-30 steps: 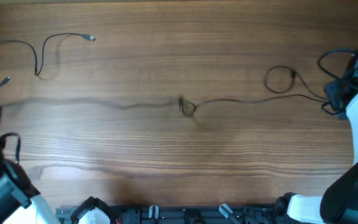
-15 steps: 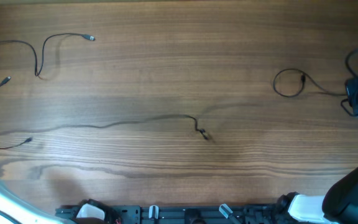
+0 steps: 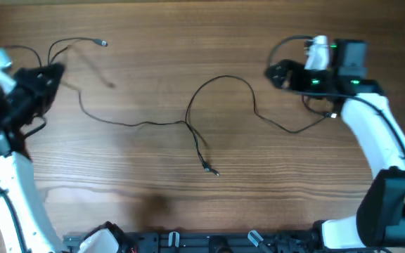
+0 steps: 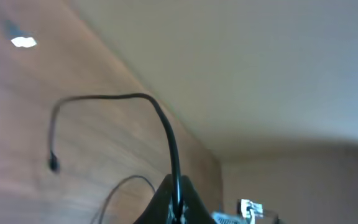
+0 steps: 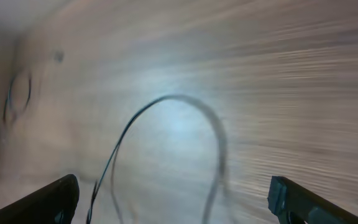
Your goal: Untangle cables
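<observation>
We can read no text, label, brand, number or sign in any view. A small pale patch (image 4: 248,208) at the bottom edge of the left wrist view shows dark marks, but it is too blurred for us to make out.
</observation>
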You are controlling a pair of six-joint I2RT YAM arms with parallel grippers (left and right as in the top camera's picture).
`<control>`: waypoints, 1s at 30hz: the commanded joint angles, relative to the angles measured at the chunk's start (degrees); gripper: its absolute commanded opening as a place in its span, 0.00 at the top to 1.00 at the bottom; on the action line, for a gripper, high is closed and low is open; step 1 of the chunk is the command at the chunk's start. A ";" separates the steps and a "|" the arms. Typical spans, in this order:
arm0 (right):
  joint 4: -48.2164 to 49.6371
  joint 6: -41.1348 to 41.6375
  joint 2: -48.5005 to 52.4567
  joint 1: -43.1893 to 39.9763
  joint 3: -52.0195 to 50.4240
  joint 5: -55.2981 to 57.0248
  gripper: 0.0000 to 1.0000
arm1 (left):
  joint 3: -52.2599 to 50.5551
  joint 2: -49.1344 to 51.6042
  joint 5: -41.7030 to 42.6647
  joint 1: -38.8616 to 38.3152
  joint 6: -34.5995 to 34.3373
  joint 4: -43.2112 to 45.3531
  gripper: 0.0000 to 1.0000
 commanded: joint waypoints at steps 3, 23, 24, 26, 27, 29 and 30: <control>0.55 -9.38 7.13 10.19 0.15 -2.32 0.00 | 0.57 -0.87 1.03 -6.75 2.60 1.42 0.96; 4.50 6.08 16.87 10.45 0.15 1.51 0.00 | 0.46 17.79 -43.74 -45.83 -33.09 -12.33 0.01; 3.96 4.42 16.87 10.40 0.15 -0.17 0.00 | 0.46 19.87 -43.71 -47.43 -33.68 -10.91 0.15; 3.45 3.82 16.90 10.54 0.15 -1.36 0.00 | 0.48 23.47 -43.89 -49.59 -38.27 -10.32 0.24; 3.32 3.87 16.90 10.64 0.15 -1.31 0.00 | 0.46 25.38 -43.93 -50.45 -41.75 -10.56 0.24; 3.32 3.89 16.90 10.75 0.15 -1.31 0.00 | 0.46 29.05 -43.91 -51.60 -48.39 -10.69 0.26; 3.34 3.89 16.90 10.75 0.15 -1.29 0.00 | 0.46 30.40 -43.91 -51.95 -50.97 -10.84 0.29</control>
